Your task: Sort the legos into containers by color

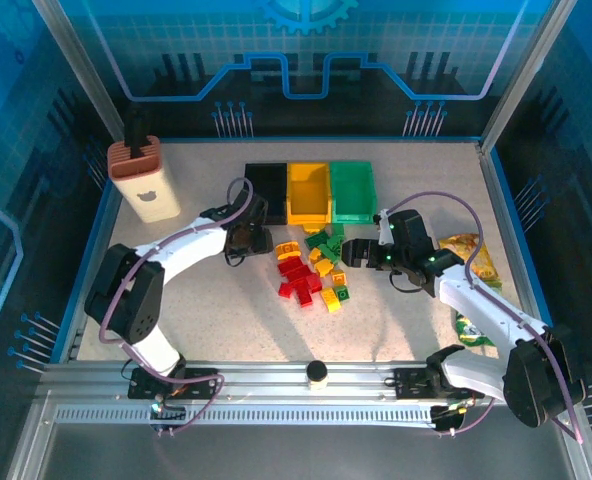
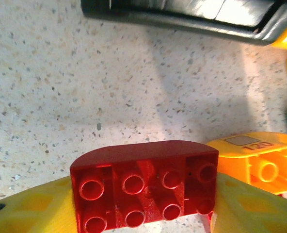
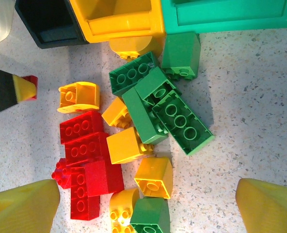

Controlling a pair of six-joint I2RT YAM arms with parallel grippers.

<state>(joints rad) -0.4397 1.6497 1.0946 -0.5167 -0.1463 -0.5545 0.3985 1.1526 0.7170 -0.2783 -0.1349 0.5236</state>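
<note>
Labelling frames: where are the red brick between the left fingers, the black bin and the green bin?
red brick (image 2: 143,182): left wrist view, middle of its facing side.
black bin (image 1: 266,185): top external view, bare floor.
green bin (image 3: 231,17): right wrist view, near wall.

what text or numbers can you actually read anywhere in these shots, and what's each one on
"120": on the top face of the yellow lego in the left wrist view; blurred, so only a likely reading.
Snack bags at the table's right edge: print too small to read.
Red lego: no readable marking, only plain stud hollows.
</note>
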